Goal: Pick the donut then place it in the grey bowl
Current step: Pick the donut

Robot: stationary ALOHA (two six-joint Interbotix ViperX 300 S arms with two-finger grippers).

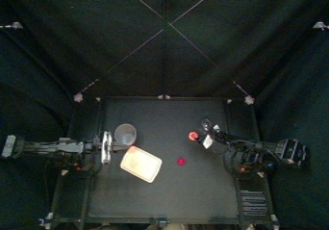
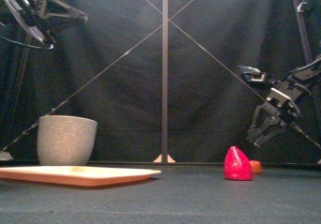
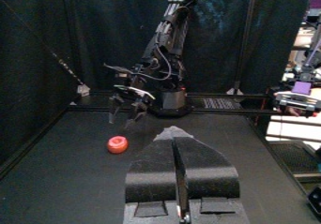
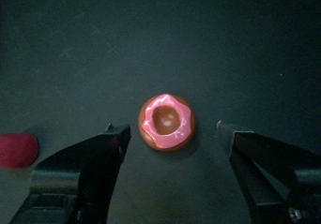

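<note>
Hovering over the donut (image 4: 167, 121), the right gripper (image 4: 172, 127) is holding its jaws wide apart and is gripping nothing. The donut is lying flat on the table (image 1: 193, 191), pink icing up. In the right wrist view it is sitting squarely in the gap, with bare table showing between the ring and each jaw. The front view is showing the jaws well above the table, so the donut is lying straight below the tool, and a plain drop looks like all the next move is asking for. Being round, the donut is offering no long axis to line up with. A red toy (image 2: 237, 163) is standing near the donut, toward the table's front, apart from it and outside the jaws. The grey cup (image 1: 126, 132) is standing well apart on the table's left side, just behind the pink tray (image 1: 140, 163). The left gripper (image 3: 179, 167) is resting near the cup with its jaws pressed together and empty, and the right arm is by far the nearer to the donut.
</note>
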